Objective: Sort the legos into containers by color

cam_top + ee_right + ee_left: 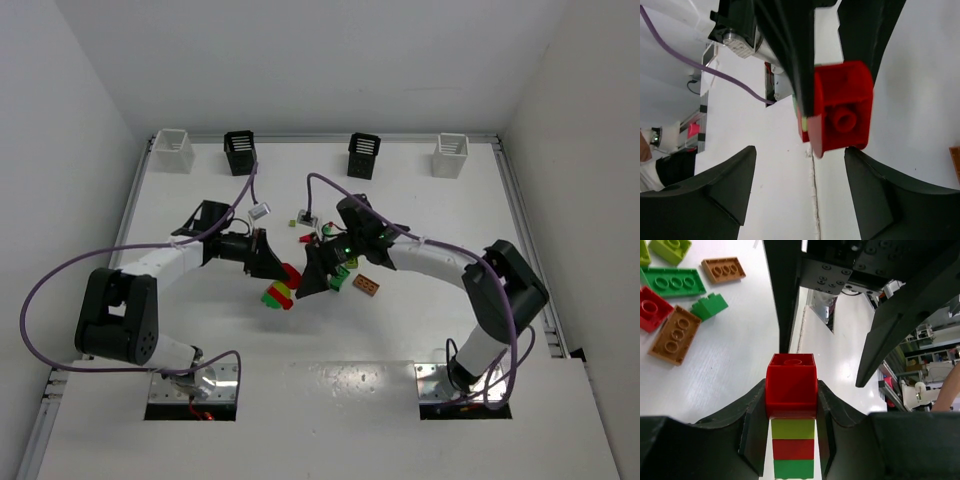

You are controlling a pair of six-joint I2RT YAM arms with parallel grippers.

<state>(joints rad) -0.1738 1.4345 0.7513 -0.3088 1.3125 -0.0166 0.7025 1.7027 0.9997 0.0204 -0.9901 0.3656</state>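
White table (pixel 420 330) carries four slatted bins along its far edge: left white bin (pixel 173 149), left black bin (pixel 240 153), right black bin (pixel 364 155), right white bin (pixel 451 155). Near the table's middle, the left gripper (pixel 791 385) pinches a brick stack (pixel 792 430), red over yellow-green, red, green. The right gripper (pixel 799 155) is spread wide, facing the stack's red top. Loose legos (pixel 675 282) lie near.

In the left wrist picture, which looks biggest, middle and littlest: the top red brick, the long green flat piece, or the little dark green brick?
1. top red brick, but it is nearest the camera, so unsure
2. long green flat piece
3. little dark green brick
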